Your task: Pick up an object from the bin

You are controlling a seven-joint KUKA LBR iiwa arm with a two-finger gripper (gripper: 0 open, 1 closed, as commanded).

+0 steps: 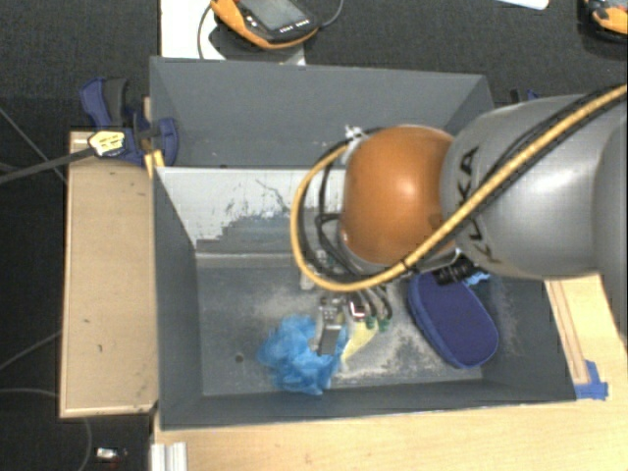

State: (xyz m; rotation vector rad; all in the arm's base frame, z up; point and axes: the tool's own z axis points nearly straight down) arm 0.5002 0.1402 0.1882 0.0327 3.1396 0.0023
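My gripper [332, 336] is low in the grey bin [245, 283], right at the right-hand edge of the light blue crumpled wad [292, 353]. It looks to be touching the wad there, tho I can't be sure. Whether it's cloth or plastic I can't say. It sits on the bin floor, close to the near wall.

Grip state: can't tell if released or clenched. My own wrist hardware sits over that spot and the tips are too small to read. Nothing visibly clamped, so I won't claim a hold on the wad.

Just right of the wad, on the other side of my gripper, is a small pale yellow thing [363, 340], partly under my wrist, kind unclear.

Further right of the wad, well apart from it, lies a dark blue oval pouch [453, 324], flat on the floor w/ its long axis running toward the far wall.

Above the wad and to its right, my orange cover [392, 196] hangs over the bin middle, w/ a yellow-black cable [306, 226] looped round its left side. The silver arm [549, 199] runs off to the right from there.
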